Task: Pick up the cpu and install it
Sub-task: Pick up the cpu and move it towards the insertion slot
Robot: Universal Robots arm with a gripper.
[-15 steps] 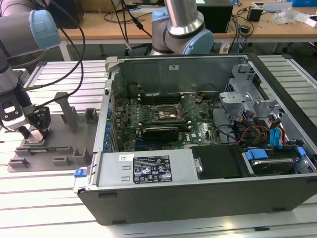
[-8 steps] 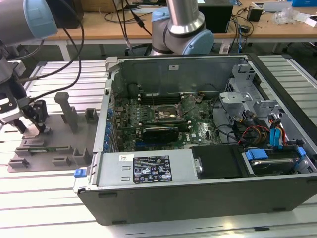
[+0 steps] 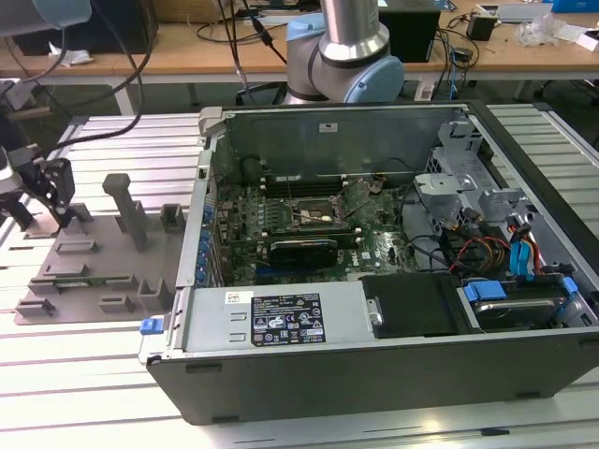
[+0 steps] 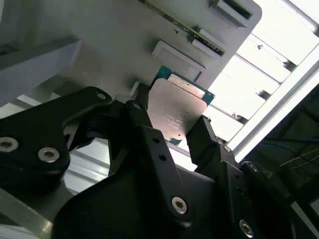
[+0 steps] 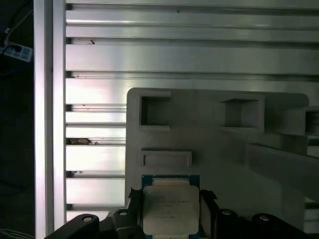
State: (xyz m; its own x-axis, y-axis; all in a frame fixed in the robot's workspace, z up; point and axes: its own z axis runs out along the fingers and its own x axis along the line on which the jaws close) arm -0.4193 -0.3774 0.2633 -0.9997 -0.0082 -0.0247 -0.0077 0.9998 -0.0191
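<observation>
The cpu (image 5: 170,209) is a small square chip with a silvery-grey top and a green rim. In both wrist views my gripper (image 5: 170,199) has one black finger against each of its opposite edges, shut on it. The cpu (image 4: 177,112) is just over the grey moulded tray (image 5: 209,134); it no longer rests on it. In the exterior view my gripper (image 3: 47,192) hangs over the tray (image 3: 94,271) at that view's left, well apart from the open computer case (image 3: 374,365). The motherboard's square socket (image 3: 318,210) lies inside the case.
The tray has raised posts (image 3: 126,201) and slots close to my gripper. The case's walls stand up around the green motherboard (image 3: 281,224), with cables (image 3: 487,253) and a drive cage at the exterior view's right. The arm's base (image 3: 346,56) stands behind the case on the ribbed metal table (image 3: 75,374).
</observation>
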